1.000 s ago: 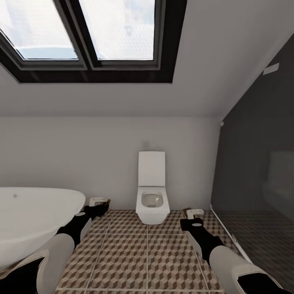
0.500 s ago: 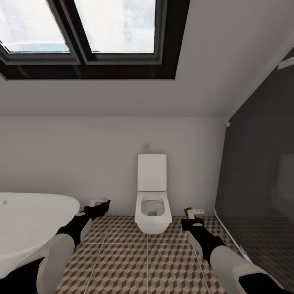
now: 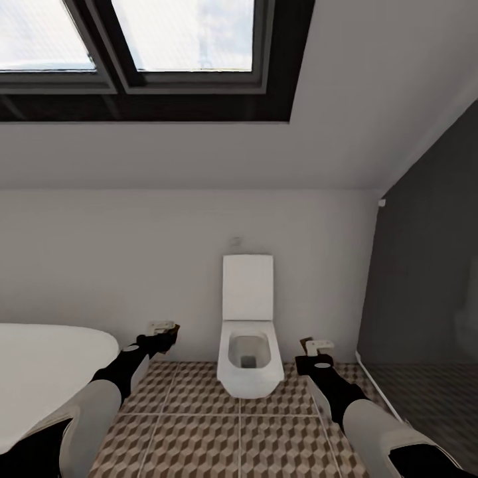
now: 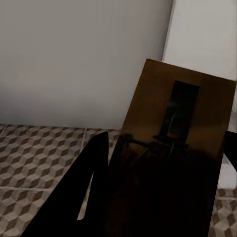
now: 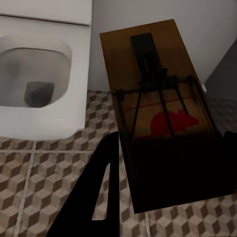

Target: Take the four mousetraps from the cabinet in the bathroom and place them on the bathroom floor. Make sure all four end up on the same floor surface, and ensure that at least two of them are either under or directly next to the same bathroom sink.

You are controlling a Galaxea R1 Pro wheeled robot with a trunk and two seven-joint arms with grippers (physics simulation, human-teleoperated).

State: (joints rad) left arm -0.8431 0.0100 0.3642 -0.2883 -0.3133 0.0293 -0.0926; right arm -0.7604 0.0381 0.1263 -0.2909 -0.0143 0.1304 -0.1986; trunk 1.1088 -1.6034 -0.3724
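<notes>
Cube-patterned bathroom floor runs to a white toilet with an empty bowl, while the left gripper is clamped on one mousetrap and the right gripper on another mousetrap, both held above the tiles.

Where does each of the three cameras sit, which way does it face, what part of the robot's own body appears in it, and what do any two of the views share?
Head view: from the robot's head, facing the toilet against the back wall; both arms show, left gripper and right gripper each carrying a mousetrap.
Left wrist view: on the left arm, looking along its dark fingers past the left mousetrap towards wall and bathroom floor.
Right wrist view: on the right arm, looking down past the right mousetrap at toilet bowl and tiles.
Shared: the toilet appears in the head and right wrist views.
</notes>
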